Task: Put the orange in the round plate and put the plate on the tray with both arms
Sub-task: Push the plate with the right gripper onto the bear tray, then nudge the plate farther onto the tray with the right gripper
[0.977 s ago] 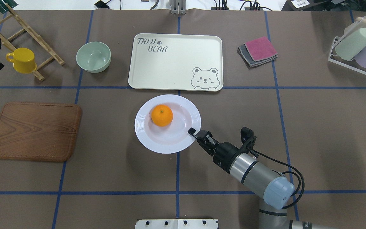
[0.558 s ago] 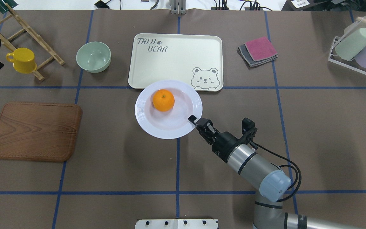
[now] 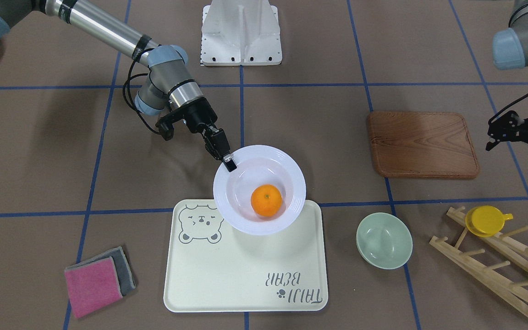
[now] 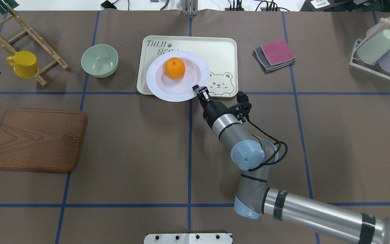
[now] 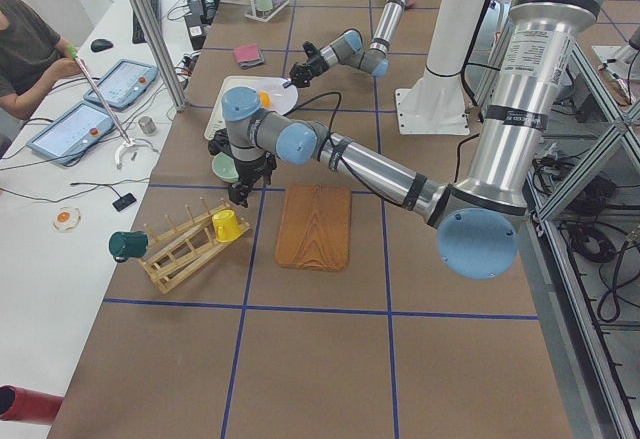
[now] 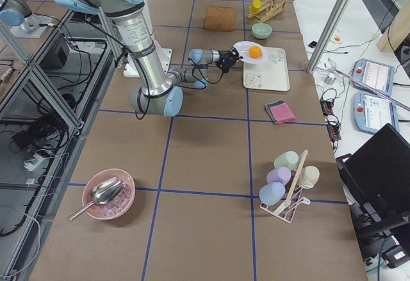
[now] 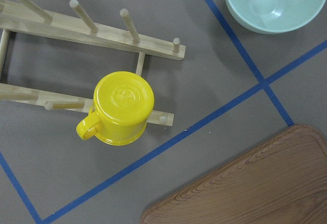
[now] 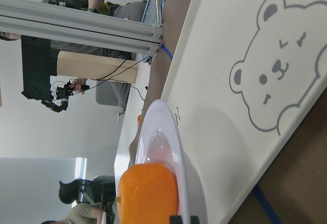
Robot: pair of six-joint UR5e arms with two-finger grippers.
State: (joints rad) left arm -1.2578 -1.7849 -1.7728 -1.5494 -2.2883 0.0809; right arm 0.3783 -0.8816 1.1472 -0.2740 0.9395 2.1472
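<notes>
The white round plate (image 4: 181, 88) hangs tilted just above the robot-side half of the cream bear tray (image 4: 222, 52), casting a shadow on it. The orange (image 4: 175, 68) lies inside the plate. My right gripper (image 4: 197, 90) is shut on the plate's rim on the side nearest the robot. The front-facing view shows the same: right gripper (image 3: 229, 163), plate (image 3: 287, 165), orange (image 3: 266, 200), tray (image 3: 245, 275). In the right wrist view the plate (image 8: 164, 132) and orange (image 8: 148, 191) float over the tray (image 8: 219, 81). My left gripper (image 3: 491, 136) is open and holds nothing, off to the side over the wooden rack.
A pale-green bowl (image 4: 100, 60) sits left of the tray and folded cloths (image 4: 275, 54) sit right of it. The yellow cup (image 4: 24, 64) rests on a wooden rack (image 4: 29, 32). A brown wooden board (image 4: 37, 139) lies front left. A cup rack (image 4: 383, 51) stands far right.
My right gripper has carried the plate with the orange away from the robot, from the bare table in front of the tray to above the tray. The arm has stretched out forward.
</notes>
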